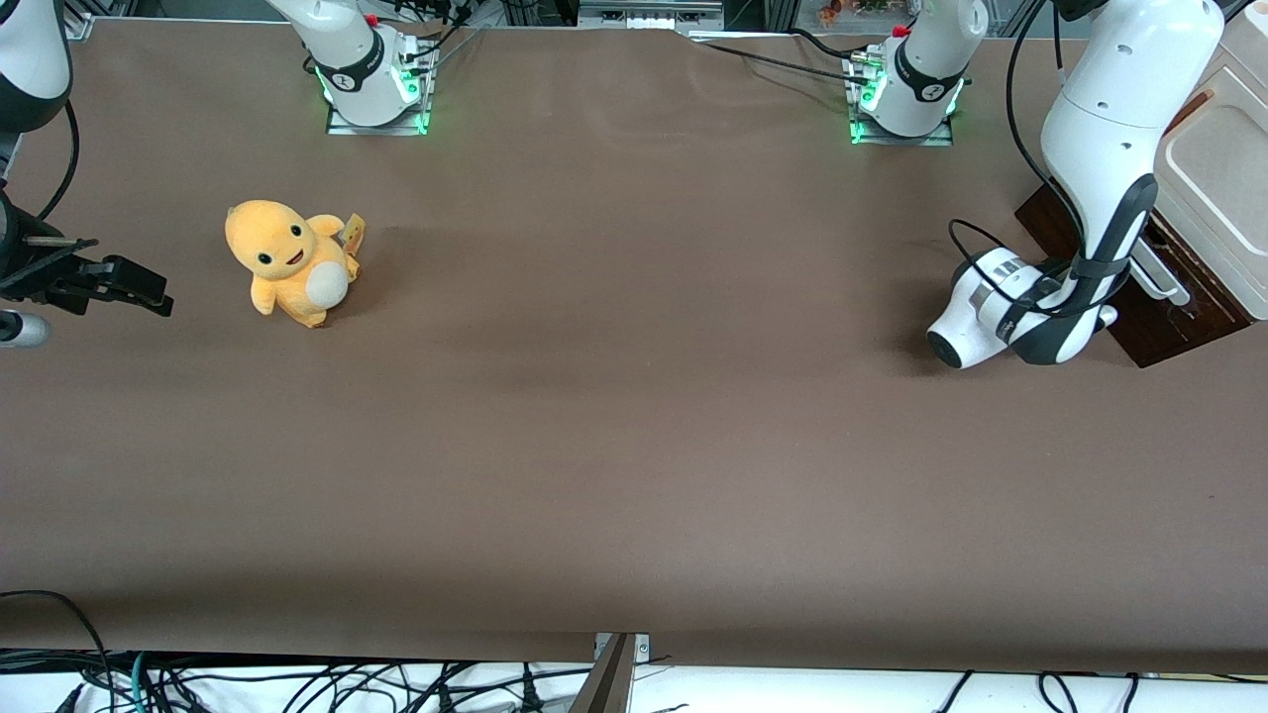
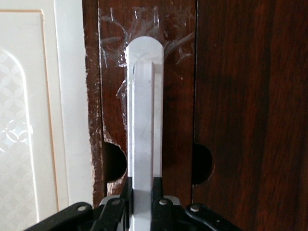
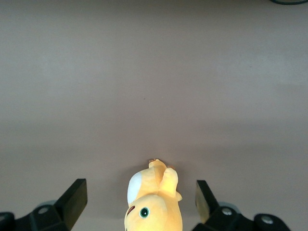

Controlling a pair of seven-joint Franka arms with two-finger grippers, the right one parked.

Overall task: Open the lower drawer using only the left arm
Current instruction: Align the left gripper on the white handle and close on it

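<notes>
Left arm (image 1: 1109,158) reaches down at the working arm's end of the desk (image 1: 634,426), wrist block low and pressed up to the front of the small dark-brown cabinet (image 1: 1159,327). Black cable loops off the arm above the desk surface.

Pincer (image 2: 143,204) sits right at the cabinet front; in the front view it is mostly hidden by the wrist block. Wrist view shows the black fingers (image 2: 113,207) closed in from both sides on the silvery-white bar handle (image 2: 143,120), touching it, so the pincer is clamped on the handle near one end of the bar.

Lower drawer (image 2: 178,96): dark brown front, handle fixed with clear tape that looks crinkled around the rounded end. Seams run either side of the handle panel, each with a half-round notch. Drawer front looks about flush with the neighbouring dark panel, probably shut, though the close wrist view makes that hard to judge. No pale inside visible.

Cream tray-like top panel (image 1: 1223,188) lies over the cabinet, its edge also seen beside the drawer front in the wrist view.

Yellow plush toy (image 1: 289,262) stands well apart, toward the parked arm's end of the desk.
</notes>
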